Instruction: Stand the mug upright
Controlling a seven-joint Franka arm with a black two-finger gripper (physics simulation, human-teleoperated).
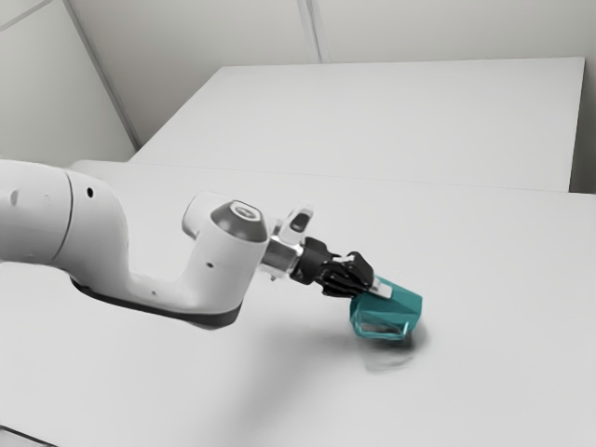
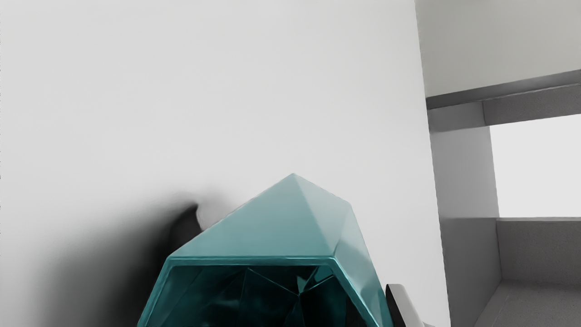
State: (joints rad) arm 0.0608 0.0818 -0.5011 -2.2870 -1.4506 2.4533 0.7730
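Shows a teal mug (image 1: 400, 302) tilted, not upright, at the tip of the black gripper (image 1: 380, 288), over the white table (image 1: 177, 382); can't tell whether touching it. The fingers are pinching the mug. Casts a dark shadow (image 1: 403, 343) just beneath. Comes in low from the exterior view's left with the white arm (image 1: 102, 233), bends up at the wrist, then reaches toward the exterior view's right, slanting gently down, closer to level than to plumb. Gives in the exterior view the mug's outer facets; gives in the wrist view a straight-sided rim and dark hollow, mouth turned toward the camera. Adds in the wrist view a bright rectangular opening (image 2: 538, 168) past the table's edge.
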